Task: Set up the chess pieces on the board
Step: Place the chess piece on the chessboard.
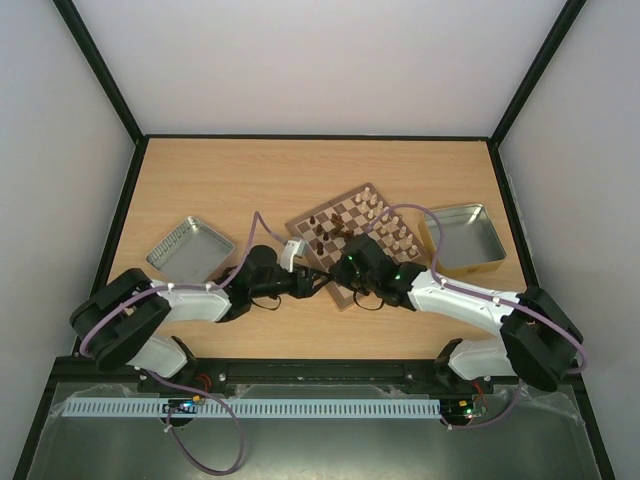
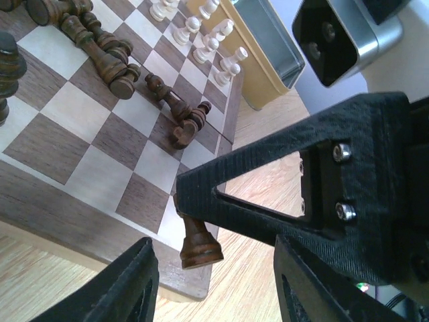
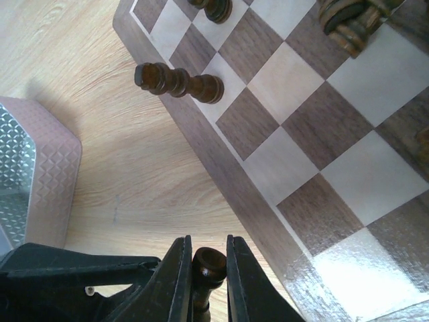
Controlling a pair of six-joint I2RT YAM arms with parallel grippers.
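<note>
board [image 1: 352,232] sits mid-bench, turned cornerwise, one corner pointing near. bench [image 1: 220,180] lies open on the far side and far left. black frame rails run along its left, right and far edges. grey tin [image 1: 190,250] is left of the board, well apart. gold-rimmed tin [image 1: 465,240] is just beside the board's right corner, so little room there. both arms meet at the board's near corner, which is crowded.

right fingers [image 3: 206,245] pressed together on a dark piece [image 3: 208,263]. its long axis runs along the fingers, base outward. in the left wrist view it hangs roughly upright, base down, over the brown rim at the near corner. its top is hidden behind the right finger. cannot tell if the base touches the rim.

left fingers [image 2: 213,272] spread, nothing between them, just near of that same corner and close beside the held piece.

dark pieces [image 2: 100,57] lie toppled on inner squares in a loose heap, long axes flat to the board. second clump [image 2: 179,114] lies closer to the right edge. lone dark piece [image 3: 177,82] stands upright at the near-left edge, base on a light square. white pieces [image 2: 211,43] stand upright in rows along the edge next to the gold-rimmed tin.
</note>
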